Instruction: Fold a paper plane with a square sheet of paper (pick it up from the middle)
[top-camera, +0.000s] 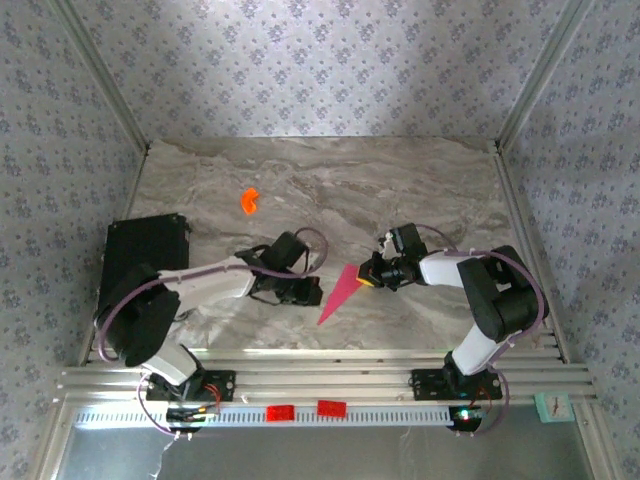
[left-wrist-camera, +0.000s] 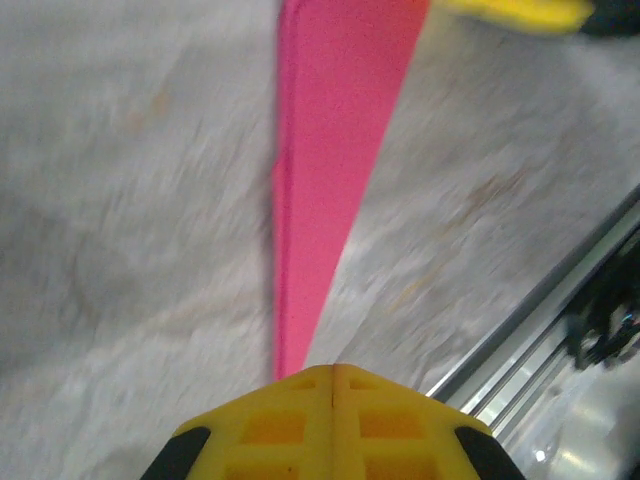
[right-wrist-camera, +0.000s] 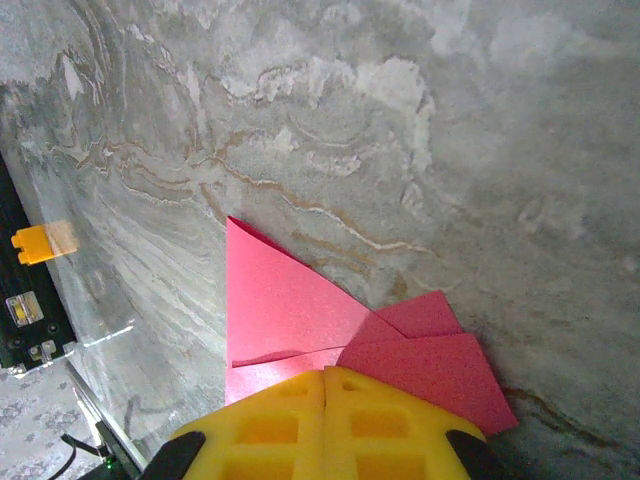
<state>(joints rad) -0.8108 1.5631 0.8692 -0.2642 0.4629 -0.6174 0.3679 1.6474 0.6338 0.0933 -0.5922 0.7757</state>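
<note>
Left gripper (left-wrist-camera: 332, 385): fingers pressed together, the plane's pointed tip reaching them; grip unclear.
Right gripper (right-wrist-camera: 325, 378): fingers closed on the plane's wide tail.
Paper plane (top-camera: 340, 293): mid-table (top-camera: 300, 190), spanning between both grippers.
Orange piece (top-camera: 249, 200): far left, well apart.

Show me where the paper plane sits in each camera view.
Top external: paper plane at centre, tip toward the near rail.
Left wrist: paper plane centre, narrowing down to the left gripper.
Right wrist: paper plane bottom centre, under the right gripper.
Shared landmark: right gripper's yellow fingers at the plane's wide end.
</note>
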